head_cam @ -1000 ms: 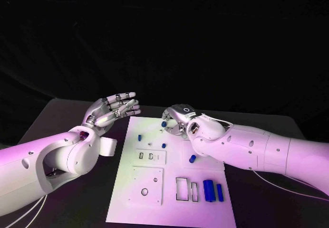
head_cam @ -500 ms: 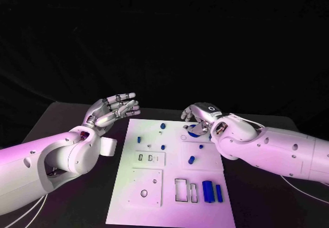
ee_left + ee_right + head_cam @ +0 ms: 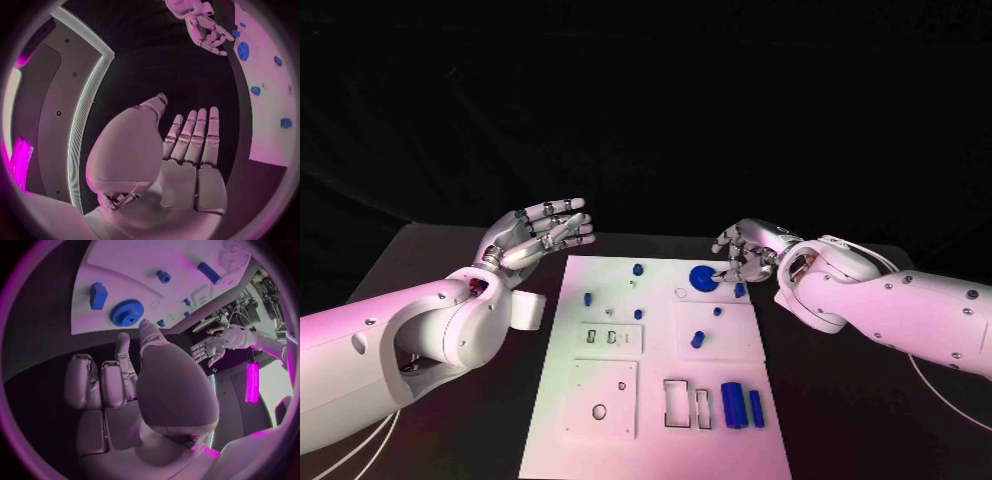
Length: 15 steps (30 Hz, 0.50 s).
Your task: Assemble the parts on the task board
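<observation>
The white task board (image 3: 661,440) lies in the middle of the table. A blue gear (image 3: 702,278) lies flat near its far right corner, also seen in the right wrist view (image 3: 128,312). My right hand (image 3: 750,255) hovers just right of the gear, fingers apart and bent down, holding nothing; its thumb tip (image 3: 145,326) is close to the gear's rim. A small blue block (image 3: 740,290) sits beside the gear. My left hand (image 3: 538,232) is raised off the board's far left corner, fingers straight and empty (image 3: 187,160).
Small blue pegs (image 3: 638,268) dot the board's far half. Two long blue pieces (image 3: 733,405) lie beside rectangular slots (image 3: 682,400) at the near right. A white square plate (image 3: 606,398) with a round hole sits at the near left.
My right hand has moved right, from over the board's far middle to its far right edge. The blue gear it covered now lies bare on the board. The left hand has stayed put.
</observation>
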{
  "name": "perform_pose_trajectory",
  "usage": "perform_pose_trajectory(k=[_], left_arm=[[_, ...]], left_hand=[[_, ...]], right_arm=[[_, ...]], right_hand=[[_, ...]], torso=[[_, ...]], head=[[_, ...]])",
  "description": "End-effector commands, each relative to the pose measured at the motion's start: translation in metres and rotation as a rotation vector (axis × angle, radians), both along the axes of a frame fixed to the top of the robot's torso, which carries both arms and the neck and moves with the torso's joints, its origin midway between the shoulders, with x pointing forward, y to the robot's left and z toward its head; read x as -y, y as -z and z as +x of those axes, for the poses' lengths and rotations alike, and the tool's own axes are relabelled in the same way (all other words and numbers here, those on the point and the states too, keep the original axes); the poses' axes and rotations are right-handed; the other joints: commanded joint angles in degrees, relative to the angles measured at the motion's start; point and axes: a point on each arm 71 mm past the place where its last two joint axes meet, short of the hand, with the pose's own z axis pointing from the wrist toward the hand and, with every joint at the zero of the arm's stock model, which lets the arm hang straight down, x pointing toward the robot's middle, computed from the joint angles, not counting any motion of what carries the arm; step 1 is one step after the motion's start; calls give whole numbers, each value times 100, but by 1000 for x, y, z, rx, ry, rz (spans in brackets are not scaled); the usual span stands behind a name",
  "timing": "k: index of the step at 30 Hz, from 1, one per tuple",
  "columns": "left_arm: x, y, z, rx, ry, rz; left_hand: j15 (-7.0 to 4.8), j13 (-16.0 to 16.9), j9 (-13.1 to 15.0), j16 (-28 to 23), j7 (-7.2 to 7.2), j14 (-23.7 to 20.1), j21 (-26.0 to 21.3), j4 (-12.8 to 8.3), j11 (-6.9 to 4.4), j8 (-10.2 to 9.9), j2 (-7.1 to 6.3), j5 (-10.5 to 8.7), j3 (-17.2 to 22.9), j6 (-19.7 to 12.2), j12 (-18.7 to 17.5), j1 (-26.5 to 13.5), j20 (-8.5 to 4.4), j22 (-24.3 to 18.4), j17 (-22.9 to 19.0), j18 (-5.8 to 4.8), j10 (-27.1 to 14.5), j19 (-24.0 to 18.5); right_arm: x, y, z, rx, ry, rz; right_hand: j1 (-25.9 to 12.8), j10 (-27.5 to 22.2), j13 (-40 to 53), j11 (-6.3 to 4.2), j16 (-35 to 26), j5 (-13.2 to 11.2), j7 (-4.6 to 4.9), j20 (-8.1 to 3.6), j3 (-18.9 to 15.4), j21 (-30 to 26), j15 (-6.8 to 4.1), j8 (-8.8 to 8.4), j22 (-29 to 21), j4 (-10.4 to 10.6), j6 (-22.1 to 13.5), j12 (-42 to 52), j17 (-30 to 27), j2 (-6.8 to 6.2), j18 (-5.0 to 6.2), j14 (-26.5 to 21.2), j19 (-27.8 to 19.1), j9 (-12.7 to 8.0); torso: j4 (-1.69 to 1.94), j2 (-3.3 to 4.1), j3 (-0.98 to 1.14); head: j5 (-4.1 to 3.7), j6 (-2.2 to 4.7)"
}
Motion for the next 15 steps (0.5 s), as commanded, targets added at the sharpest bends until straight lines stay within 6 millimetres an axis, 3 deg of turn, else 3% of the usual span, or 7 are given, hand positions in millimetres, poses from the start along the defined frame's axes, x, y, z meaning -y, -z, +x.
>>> perform_pose_trajectory(k=[1,10,15], left_arm=[[2,-2,0,12,20,-12],[2,-2,0,16,13,-12],[2,-2,0,21,9,-12]], left_hand=[[0,-2,-8,-22,628,22,-16,-4,-4,-33,-22,-20,18,25,-29,19,3,-5,7,63,28,34],[-1,-1,-4,-23,628,25,-12,-4,-5,-29,-19,-20,21,45,-32,16,3,-5,7,66,32,45],[-5,1,0,-23,627,34,-6,-7,-7,-22,-6,-19,36,70,-35,16,3,-7,8,71,47,64]], right_arm=[[-1,7,1,-97,-14,4],[-8,15,4,-107,-13,-10],[-12,17,6,-102,-8,-8]], right_hand=[[15,184,910,18,146,9,7,5,-26,76,-10,101,114,-20,-63,899,271,51,-59,194,83,45],[23,417,1719,22,307,9,4,15,51,147,0,235,228,-28,-70,1677,586,112,-80,245,142,88],[13,1029,2859,23,604,2,-1,20,192,337,8,350,464,-36,-33,2715,1246,150,-136,372,289,108]], torso=[[0,10,-7],[5,12,-13],[1,15,-13]], head=[[4,-3],[17,-33],[15,-44]])
